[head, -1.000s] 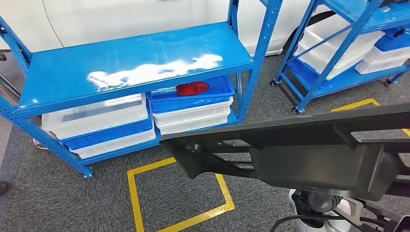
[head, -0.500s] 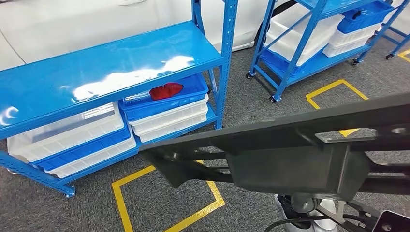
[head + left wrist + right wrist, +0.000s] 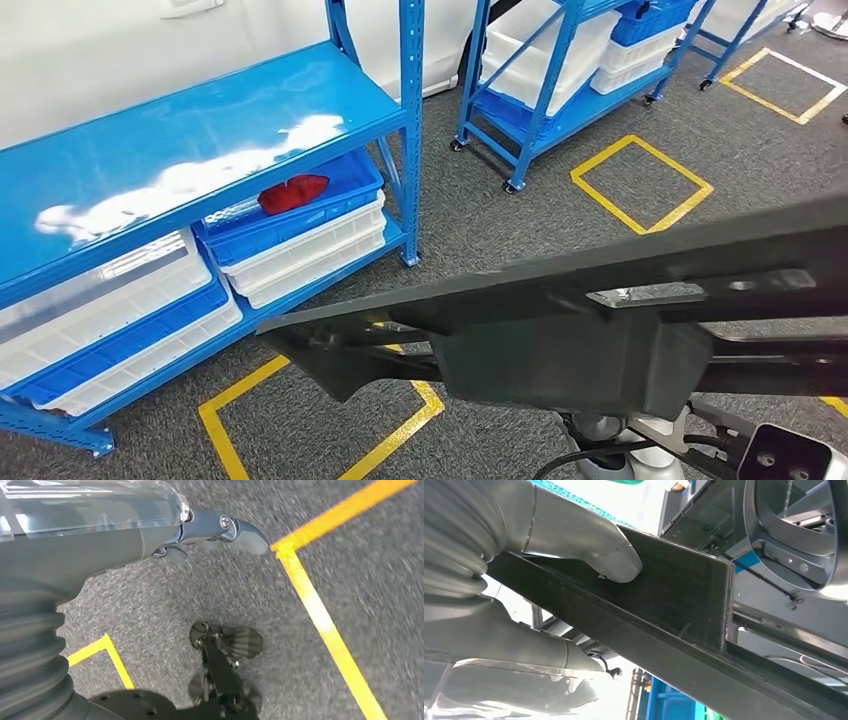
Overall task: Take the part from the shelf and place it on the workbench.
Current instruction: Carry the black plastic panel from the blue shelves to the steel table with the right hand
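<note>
Nearest the robot, a long black part (image 3: 560, 330) spans the head view from lower left to the right edge, w/ a boxy block in its middle. The right hand (image 3: 544, 570) grasps it: thick grey thumb pressed onto the part's inner face, other fingers wrapped under its edge, seen in the right wrist view. So the part is held up in front of the body, above the carpet, well apart from the shelves.

The left hand (image 3: 200, 530) hangs over the grey carpet (image 3: 350, 555) and holds nothing; thumb sticks out, other fingers mostly hidden behind the clear cover, so can't tell if they're spread or curled.

On the carpet below the part, a yellow tape square (image 3: 320, 430). A second yellow square (image 3: 640, 182) lies farther off, to the right.

Beyond, left: a blue shelf rack (image 3: 200, 140) w/ a shiny bare top level. Under it, stacked white and blue bins (image 3: 300, 240); the top blue bin holds a red item (image 3: 292, 193). More white/blue bins sit at the rack's left end.

Farthest, upper right: another blue rack on wheels (image 3: 545, 95), also loaded w/ white and blue bins.
</note>
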You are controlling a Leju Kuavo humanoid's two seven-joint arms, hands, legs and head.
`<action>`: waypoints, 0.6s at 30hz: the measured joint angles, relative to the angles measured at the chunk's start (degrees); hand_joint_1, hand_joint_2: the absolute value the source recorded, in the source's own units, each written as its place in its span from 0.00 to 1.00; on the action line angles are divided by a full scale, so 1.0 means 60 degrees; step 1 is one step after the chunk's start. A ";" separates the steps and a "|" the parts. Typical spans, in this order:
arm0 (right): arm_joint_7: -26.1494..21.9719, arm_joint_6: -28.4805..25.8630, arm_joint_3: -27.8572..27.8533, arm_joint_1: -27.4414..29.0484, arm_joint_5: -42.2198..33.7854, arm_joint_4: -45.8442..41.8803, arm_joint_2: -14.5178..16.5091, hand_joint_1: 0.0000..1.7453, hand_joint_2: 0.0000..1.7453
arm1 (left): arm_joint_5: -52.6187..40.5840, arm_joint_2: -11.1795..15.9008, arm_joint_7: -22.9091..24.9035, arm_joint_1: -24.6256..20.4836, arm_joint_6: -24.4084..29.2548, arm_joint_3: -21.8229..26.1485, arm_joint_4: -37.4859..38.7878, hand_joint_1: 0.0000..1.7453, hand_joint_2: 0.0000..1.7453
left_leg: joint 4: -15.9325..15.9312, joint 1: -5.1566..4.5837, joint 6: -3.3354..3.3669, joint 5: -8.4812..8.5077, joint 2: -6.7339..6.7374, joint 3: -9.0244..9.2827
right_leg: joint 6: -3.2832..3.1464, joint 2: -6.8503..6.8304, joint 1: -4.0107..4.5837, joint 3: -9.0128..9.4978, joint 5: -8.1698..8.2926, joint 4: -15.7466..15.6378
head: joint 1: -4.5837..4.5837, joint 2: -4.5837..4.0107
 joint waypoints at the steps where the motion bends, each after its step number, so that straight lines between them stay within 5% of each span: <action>1: 0.0001 -0.0004 0.0025 -0.0021 0.0003 0.0002 -0.0004 1.00 1.00 | -0.0001 -0.0022 -0.0001 -0.0006 -0.0018 0.0000 0.0000 0.00 1.00 | 0.0006 -0.0026 -0.0033 -0.0024 0.0075 0.0022 | -0.0073 -0.0210 0.0056 0.0328 0.0176 -0.0605 | -0.0001 0.0000; 3: 0.0000 -0.0002 0.0062 -0.0075 -0.0028 0.0004 -0.0015 1.00 1.00 | 0.0000 -0.0055 -0.0025 -0.0009 -0.0054 0.0000 0.0000 0.00 1.00 | 0.0002 -0.0066 -0.0120 -0.0059 0.0220 0.0055 | -0.0215 -0.0419 0.0162 0.0595 0.0249 -0.1162 | -0.0001 0.0000; 5: -0.0004 0.0028 0.0077 -0.0113 -0.0114 0.0004 -0.0032 1.00 1.00 | 0.0002 -0.0072 -0.0075 -0.0025 -0.0065 0.0001 -0.0002 0.00 1.00 | -0.0047 -0.0083 -0.0217 -0.0077 0.0375 0.0099 | -0.0330 -0.0215 0.0167 0.0586 0.0292 -0.1223 | -0.0002 0.0000; 7: -0.0006 0.0084 0.0084 -0.0172 -0.0201 0.0005 -0.0043 1.00 1.00 | 0.0001 -0.0082 -0.0126 -0.0048 -0.0026 0.0007 -0.0004 0.00 1.00 | 0.0158 -0.0072 -0.0297 -0.0283 0.0201 0.0064 | -0.0454 -0.0026 0.0108 0.0649 0.0372 -0.1370 | -0.0004 0.0000; 10: -0.0005 0.0095 0.0103 -0.0276 -0.0316 0.0043 -0.0043 1.00 1.00 | 0.0019 -0.0050 -0.0118 -0.0029 0.0059 0.0029 -0.0004 0.00 1.00 | 0.1783 -0.0048 -0.0355 -0.1113 -0.0363 -0.0659 | -0.0556 0.0274 0.0068 0.0688 0.0438 -0.1462 | -0.0004 0.0000; 12: -0.0003 0.0105 0.0098 -0.0278 -0.0431 0.0083 -0.0044 1.00 1.00 | 0.0021 0.0003 -0.0048 0.0012 0.0081 0.0047 -0.0004 0.00 1.00 | 0.2631 -0.0044 -0.0391 -0.1264 -0.0462 -0.1127 | -0.0561 0.0529 0.0068 0.0690 0.0441 -0.1444 | -0.0004 0.0000; 14: -0.0004 0.0181 0.0065 -0.0283 -0.0559 0.0115 -0.0044 1.00 1.00 | -0.0001 0.0060 0.0013 0.0041 0.0106 0.0064 -0.0004 0.00 1.00 | 0.2118 -0.0023 -0.0405 -0.0714 -0.0515 -0.0991 | -0.0543 0.0787 0.0058 0.0703 0.0429 -0.1406 | -0.0004 0.0000; 16: -0.0004 0.0309 0.0004 -0.0315 -0.0649 0.0155 -0.0042 1.00 1.00 | -0.0010 0.0128 0.0034 0.0052 0.0160 0.0087 -0.0004 0.00 1.00 | 0.0800 0.0031 -0.0388 -0.0047 -0.0832 -0.0474 | -0.0479 0.1015 0.0059 0.0681 0.0390 -0.1315 | -0.0004 0.0000; 18: -0.0004 0.0415 -0.0070 -0.0363 -0.0684 0.0212 -0.0030 1.00 1.00 | -0.0003 0.0188 0.0030 0.0050 0.0200 0.0125 -0.0005 0.00 1.00 | 0.0088 0.0051 -0.0325 0.0160 -0.1107 -0.0188 | -0.0366 0.1215 0.0062 0.0604 0.0376 -0.1232 | -0.0005 0.0000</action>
